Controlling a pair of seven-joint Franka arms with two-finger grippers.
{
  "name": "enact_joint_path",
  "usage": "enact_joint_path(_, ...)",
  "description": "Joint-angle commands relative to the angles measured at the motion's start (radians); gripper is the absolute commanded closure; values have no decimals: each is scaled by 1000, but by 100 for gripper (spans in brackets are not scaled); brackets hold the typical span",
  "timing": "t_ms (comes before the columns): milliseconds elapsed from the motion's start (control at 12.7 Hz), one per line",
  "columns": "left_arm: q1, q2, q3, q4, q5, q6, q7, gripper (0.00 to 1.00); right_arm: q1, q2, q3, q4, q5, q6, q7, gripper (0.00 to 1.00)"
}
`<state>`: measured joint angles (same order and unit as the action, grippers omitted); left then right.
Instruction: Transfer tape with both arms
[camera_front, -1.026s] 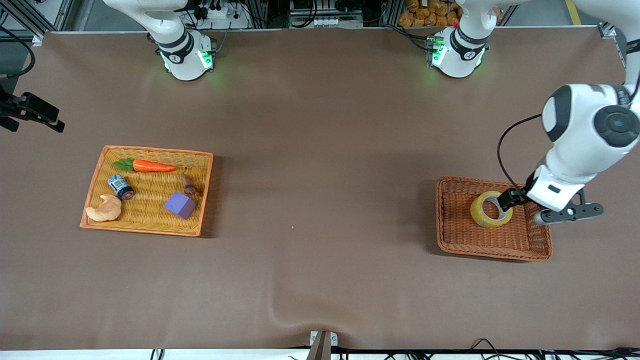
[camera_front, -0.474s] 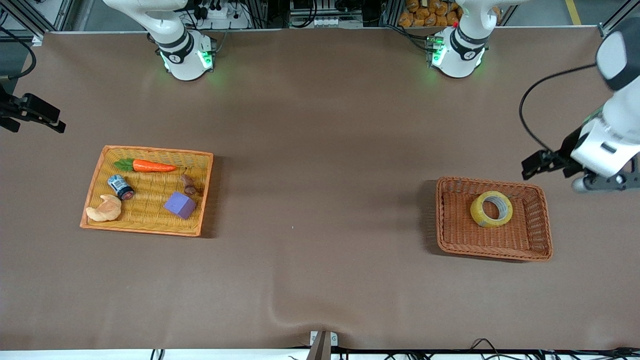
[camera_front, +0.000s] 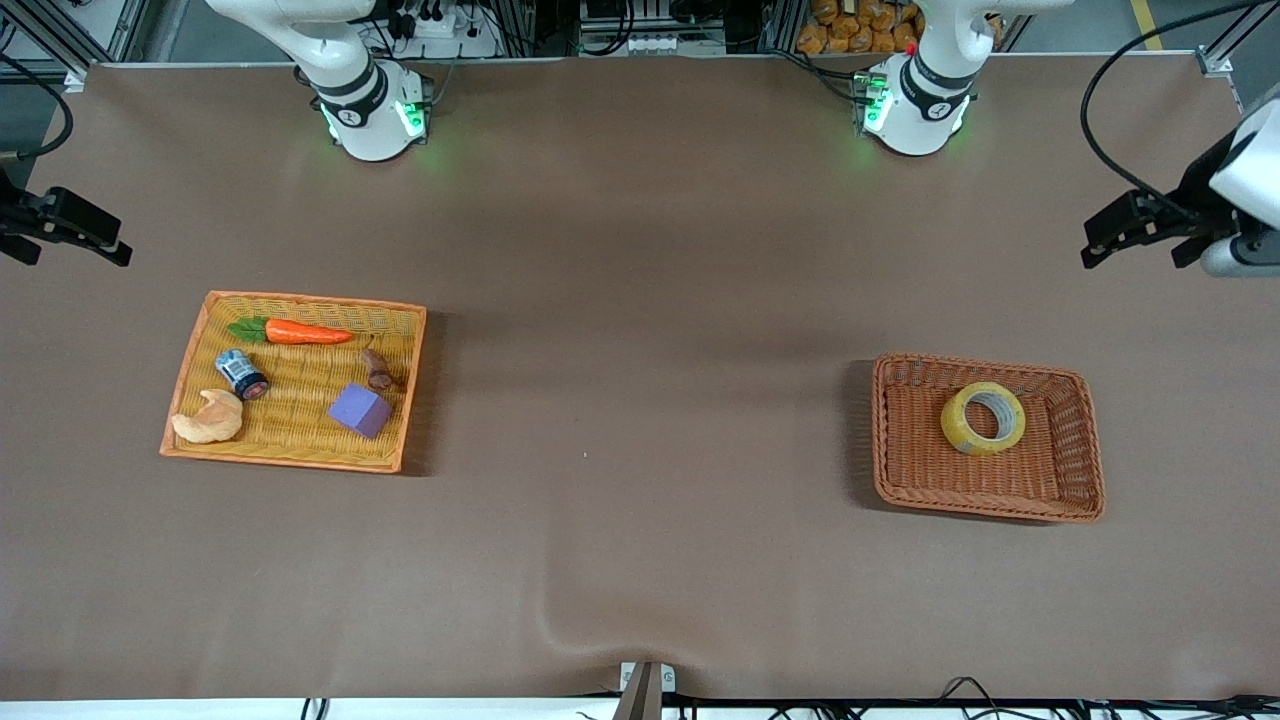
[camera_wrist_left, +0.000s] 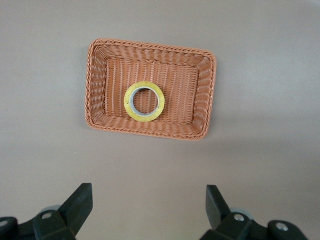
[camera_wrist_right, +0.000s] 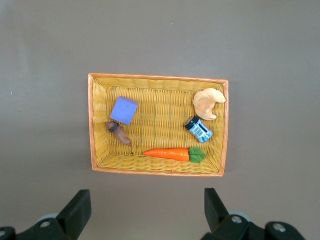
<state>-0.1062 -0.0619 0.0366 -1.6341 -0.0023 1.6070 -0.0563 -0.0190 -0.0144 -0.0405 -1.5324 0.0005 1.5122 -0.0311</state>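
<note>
Front view: nearest the camera, we see the tape lying flat in the brown basket near the table's edge at the left arm's end, touched by nothing. Farther from the camera and toward the right arm's end sits the yellow tray with the carrot, can, croissant and purple cube.

The left gripper hangs high over bare table beside the basket, jaws spread wide and empty. The right gripper waits over bare table beside the tray, jaws likewise wide and empty.

We judge the tape delivered; a good finish means both arms lift clear without brushing either rim.
</note>
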Motion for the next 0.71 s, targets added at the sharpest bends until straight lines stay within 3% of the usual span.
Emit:
enact_joint_path(0,-30,17,14,42,21,-48,4,0,-7,10,10,17,-7,-18,5,0)
enact_joint_path(237,-26,48,11,97,27,-110,15,0,-15,10,10,17,-7,-75,13,0)
enact_joint_path(632,-26,45,-6,105,27,-160,18,0,-18,10,10,18,-7,-69,13,0)
